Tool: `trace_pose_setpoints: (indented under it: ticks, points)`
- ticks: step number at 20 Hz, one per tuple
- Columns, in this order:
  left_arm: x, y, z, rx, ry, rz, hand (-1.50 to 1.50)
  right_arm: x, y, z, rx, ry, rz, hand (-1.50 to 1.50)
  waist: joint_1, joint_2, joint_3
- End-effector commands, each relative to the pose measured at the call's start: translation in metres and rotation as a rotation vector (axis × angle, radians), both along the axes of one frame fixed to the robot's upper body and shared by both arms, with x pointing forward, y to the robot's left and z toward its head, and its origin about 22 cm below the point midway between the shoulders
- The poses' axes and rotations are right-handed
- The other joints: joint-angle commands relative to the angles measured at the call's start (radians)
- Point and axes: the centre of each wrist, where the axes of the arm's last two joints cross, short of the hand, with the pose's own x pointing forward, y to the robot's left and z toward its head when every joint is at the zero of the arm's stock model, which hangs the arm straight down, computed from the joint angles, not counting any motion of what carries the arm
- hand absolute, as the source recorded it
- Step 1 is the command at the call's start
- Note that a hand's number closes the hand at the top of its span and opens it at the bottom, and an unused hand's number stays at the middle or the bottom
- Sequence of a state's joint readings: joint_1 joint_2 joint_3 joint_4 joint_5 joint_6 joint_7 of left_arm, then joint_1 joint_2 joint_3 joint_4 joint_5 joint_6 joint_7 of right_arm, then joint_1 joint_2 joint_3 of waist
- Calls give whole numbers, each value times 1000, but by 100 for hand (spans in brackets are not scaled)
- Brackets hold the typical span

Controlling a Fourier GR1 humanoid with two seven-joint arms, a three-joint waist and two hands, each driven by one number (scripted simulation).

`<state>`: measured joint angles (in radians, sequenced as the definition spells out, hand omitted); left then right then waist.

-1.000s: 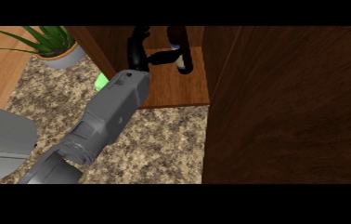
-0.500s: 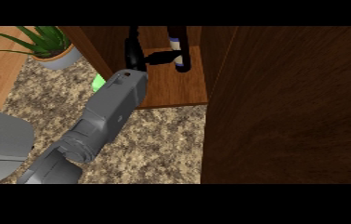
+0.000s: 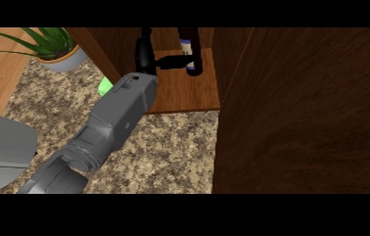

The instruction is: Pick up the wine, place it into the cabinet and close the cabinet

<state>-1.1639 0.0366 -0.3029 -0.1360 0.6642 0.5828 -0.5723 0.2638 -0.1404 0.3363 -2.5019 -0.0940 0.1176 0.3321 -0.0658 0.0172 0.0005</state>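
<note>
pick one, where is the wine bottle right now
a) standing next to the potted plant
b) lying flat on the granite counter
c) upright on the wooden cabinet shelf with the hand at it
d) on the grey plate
c: the wine bottle stands upright on the wooden cabinet shelf, with the black left hand reaching in and its fingers curled against the bottle's side, well away from the potted plant at the left.

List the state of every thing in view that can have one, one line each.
Wine bottle: upright on the cabinet's shelf, held.
Left hand: inside the cabinet, curled round the wine bottle.
Cabinet: open.
Cabinet door: swung out, filling the view's right side.
Potted plant: upright on the counter.
Right hand: not in view.
</note>
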Motion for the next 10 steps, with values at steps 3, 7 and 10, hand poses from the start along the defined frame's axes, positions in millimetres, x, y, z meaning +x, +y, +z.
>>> trace_pose_setpoints:
  ticks: [3,7,10]
  points:
    - [0,7,1,-55,-67,-76,-150,-29,-14,29,50,-39,21,-150,34,-12,-1]
    - [-7,-8,-4,-130,-115,-110,-150,-31,-10,31,55,-48,9,-150,47,-17,-1]
    - [-5,13,-2,-158,-144,-166,-150,-30,-6,22,68,-38,-17,-150,61,-25,0]
